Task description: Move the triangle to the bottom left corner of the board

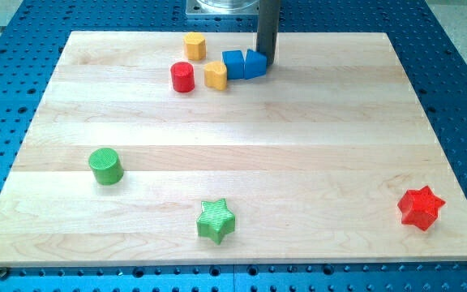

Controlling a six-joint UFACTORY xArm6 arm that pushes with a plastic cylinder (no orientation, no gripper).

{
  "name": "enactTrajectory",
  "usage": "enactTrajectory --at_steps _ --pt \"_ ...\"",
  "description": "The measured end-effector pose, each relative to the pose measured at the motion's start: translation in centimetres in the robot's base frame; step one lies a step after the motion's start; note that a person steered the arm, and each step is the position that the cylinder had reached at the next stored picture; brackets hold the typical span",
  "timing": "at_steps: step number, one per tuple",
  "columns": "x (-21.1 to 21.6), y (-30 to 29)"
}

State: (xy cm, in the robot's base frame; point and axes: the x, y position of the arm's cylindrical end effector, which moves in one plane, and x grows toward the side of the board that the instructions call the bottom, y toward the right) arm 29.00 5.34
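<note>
The blue triangle block (254, 64) lies near the view's top centre of the wooden board (298, 162), side by side with a blue cube (233, 64) on its left. My tip (267, 64) stands at the triangle's right edge and seems to touch it. The dark rod rises straight up from there to the view's top edge.
A yellow block (215, 75) sits just left of the blue cube, a red cylinder (182, 77) left of that, and a second yellow block (194, 45) above them. A green cylinder (104, 166) is at the left, a green star (216, 221) at the bottom centre, a red star (421, 208) at the bottom right.
</note>
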Motion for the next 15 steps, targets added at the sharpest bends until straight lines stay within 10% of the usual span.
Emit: enactTrajectory --at_steps 5,10,15 --pt "10.4 -16.7" --pt "26.4 -11.2" --pt "24.1 -18.1"
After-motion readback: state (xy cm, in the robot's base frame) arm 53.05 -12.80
